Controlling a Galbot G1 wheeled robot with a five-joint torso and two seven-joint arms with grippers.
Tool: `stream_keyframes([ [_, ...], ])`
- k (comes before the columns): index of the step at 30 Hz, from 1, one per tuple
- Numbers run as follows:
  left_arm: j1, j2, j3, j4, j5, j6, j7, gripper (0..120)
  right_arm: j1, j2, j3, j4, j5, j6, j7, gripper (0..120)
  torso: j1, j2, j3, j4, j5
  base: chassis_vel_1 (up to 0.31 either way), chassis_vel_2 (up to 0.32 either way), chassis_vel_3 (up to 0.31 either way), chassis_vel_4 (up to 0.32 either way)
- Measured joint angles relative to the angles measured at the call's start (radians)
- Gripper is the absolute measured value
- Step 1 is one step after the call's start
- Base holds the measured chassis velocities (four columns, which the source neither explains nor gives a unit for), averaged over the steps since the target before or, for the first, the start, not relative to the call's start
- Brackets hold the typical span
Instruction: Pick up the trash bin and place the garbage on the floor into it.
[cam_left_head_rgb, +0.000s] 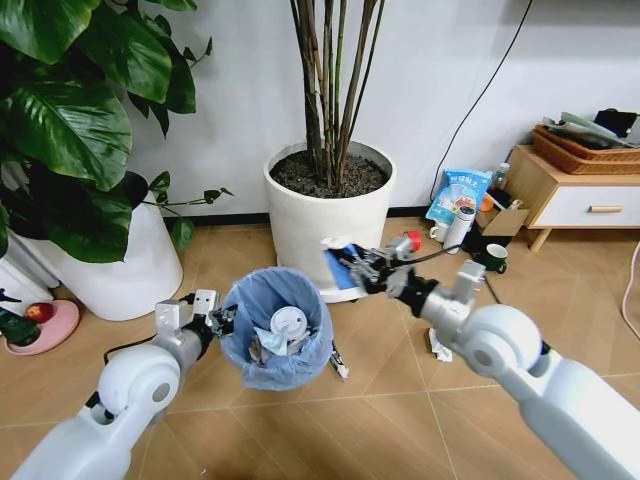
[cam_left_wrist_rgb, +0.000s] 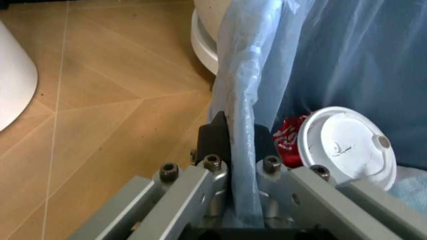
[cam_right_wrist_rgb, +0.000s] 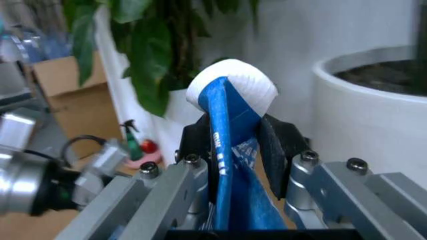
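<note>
The left hand (cam_left_head_rgb: 214, 322) pinches the trash bin (cam_left_head_rgb: 277, 327) by its rim; the right hand (cam_left_head_rgb: 362, 268) pinches a blue-white packet (cam_left_head_rgb: 338, 268) just beside the bin, above the floor (cam_left_head_rgb: 380, 400).

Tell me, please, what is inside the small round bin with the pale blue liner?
Inside the bin: a white plastic disc, a red wrapper and pale blue tissue. Anything beneath them is covered.

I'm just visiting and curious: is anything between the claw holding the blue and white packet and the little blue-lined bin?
Nothing: in the head view, the right claw holds its blue and white packet just beside the small blue-lined bin's rim, with wood-look floor below.
</note>
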Motion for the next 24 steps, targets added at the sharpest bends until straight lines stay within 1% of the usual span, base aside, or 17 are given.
stream_keyframes([
  [1,0.0,0.0,0.0,0.0,0.0,0.0,0.0,0,0.0,0.0,0.0,0.0,0.0,0.0,0.0,18,0.0,0.0,0.0,0.0,0.0,0.0,0.0,0.0,0.0],
  [3,-0.021,0.0,0.018,0.01,-0.013,0.002,-0.008,0,0.096,0.029,-0.106,-0.041,0.0,0.0,0.006,18,0.0,0.0,0.0,0.0001,0.0001,0.0,0.0,0.0,0.0],
  [4,-0.021,0.0,0.018,0.01,-0.013,0.002,-0.008,0,0.096,0.029,-0.106,-0.041,0.0,0.0,0.006,18,0.0,0.0,0.0,0.0001,0.0001,0.0,0.0,0.0,0.0],
  [7,-0.034,0.0,0.025,0.016,-0.025,0.003,-0.016,0,0.161,0.044,-0.199,-0.073,-0.013,-0.007,0.036,18,0.0,0.0,0.0,0.0002,0.0001,0.0,0.0,0.0,0.0],
  [8,-0.034,0.0,0.025,0.016,-0.025,0.003,-0.016,0,0.161,0.044,-0.199,-0.073,-0.013,-0.007,0.036,18,0.0,0.0,0.0,0.0002,0.0001,0.0,0.0,0.0,0.0],
  [10,-0.036,0.0,0.024,0.017,-0.027,0.003,-0.017,0,0.185,0.048,-0.244,-0.098,-0.04,-0.008,0.054,19,0.0,0.0,0.0,0.0001,0.0001,0.0,0.0,0.0,0.0],
  [12,-0.036,0.0,0.024,0.017,-0.028,0.003,-0.017,0,0.19,0.049,-0.254,-0.106,-0.052,-0.008,0.054,25,0.0,0.0,0.0,0.0001,0.0001,0.0,0.0,0.0,0.0],
  [13,-0.035,-0.001,0.022,0.017,-0.028,0.004,-0.017,0,0.196,0.05,-0.265,-0.113,-0.062,-0.009,0.054,32,0.0,0.0,0.0,0.0001,0.0002,0.0,0.0,0.0,0.0],
  [14,-0.035,-0.001,0.022,0.017,-0.028,0.004,-0.017,0,0.196,0.05,-0.265,-0.113,-0.062,-0.009,0.054,32,0.0,0.0,0.0,0.0001,0.0002,0.0,0.0,0.0,0.0],
  [15,-0.035,-0.001,0.02,0.017,-0.028,0.004,-0.017,0,0.199,0.052,-0.276,-0.119,-0.07,-0.009,0.055,39,0.0,0.0,0.0,-0.0001,0.0001,0.0,0.0,0.0,0.0],
  [16,-0.034,-0.001,0.019,0.018,-0.028,0.004,-0.017,0,0.201,0.054,-0.284,-0.123,-0.077,-0.006,0.059,43,0.0,0.0,0.0,0.0,0.0002,0.0,0.0,0.0,0.0],
  [17,-0.034,-0.001,0.019,0.018,-0.028,0.004,-0.017,0,0.201,0.054,-0.284,-0.123,-0.077,-0.006,0.059,43,0.0,0.0,0.0,0.0,0.0002,0.0,0.0,0.0,0.0],
  [20,-0.034,-0.002,0.015,0.018,-0.028,0.004,-0.017,0,0.205,0.064,-0.303,-0.136,-0.097,-0.002,0.068,56,0.0,0.0,0.0,0.0,0.0003,0.0,0.0,0.0,0.0],
  [21,-0.036,-0.003,0.014,0.019,-0.028,0.004,-0.017,0,0.205,0.068,-0.308,-0.142,-0.098,-0.002,0.069,63,0.0,0.0,0.0,0.0001,0.0002,0.0,0.0,0.0,0.0],
  [22,-0.036,-0.003,0.014,0.019,-0.028,0.004,-0.017,0,0.205,0.068,-0.308,-0.142,-0.098,-0.002,0.069,63,0.0,0.0,0.0,0.0001,0.0002,0.0,0.0,0.0,0.0],
  [24,-0.037,-0.005,0.012,0.02,-0.028,0.003,-0.017,0,0.205,0.07,-0.31,-0.146,-0.099,0.0,0.07,71,0.0,0.0,0.0,0.0,0.0003,0.0,0.0,0.0,0.0],
])
